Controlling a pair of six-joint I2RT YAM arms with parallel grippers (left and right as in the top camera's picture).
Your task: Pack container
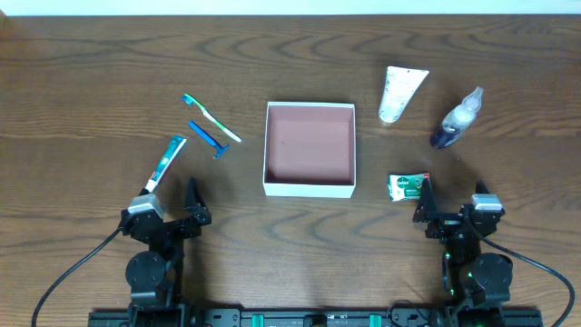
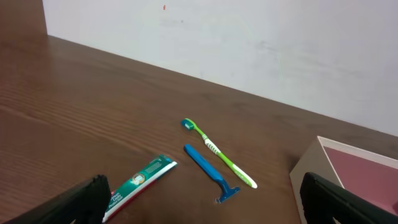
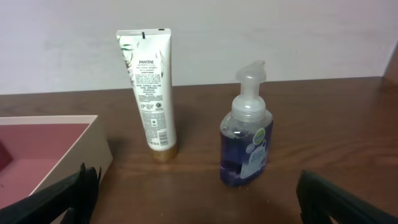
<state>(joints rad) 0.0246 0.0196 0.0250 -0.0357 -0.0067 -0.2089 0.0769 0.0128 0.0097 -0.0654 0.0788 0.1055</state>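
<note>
The container (image 1: 309, 189), a square white box with a pink floor, sits empty at the table's centre. Left of it lie a green toothbrush (image 1: 211, 118), a blue razor (image 1: 209, 138) and a toothpaste tube (image 1: 166, 162). Right of it are a white Pantene tube (image 1: 399, 93), a purple soap pump bottle (image 1: 457, 118) and a green soap pack (image 1: 408, 186). My left gripper (image 1: 172, 204) is open and empty, near the toothpaste. My right gripper (image 1: 452, 204) is open and empty, just right of the soap pack.
The left wrist view shows the toothbrush (image 2: 217, 152), razor (image 2: 208, 171), toothpaste (image 2: 140, 185) and the container's corner (image 2: 311, 168). The right wrist view shows the Pantene tube (image 3: 149, 87), pump bottle (image 3: 245, 137) and the container wall (image 3: 81, 146). A white wall lies beyond the table.
</note>
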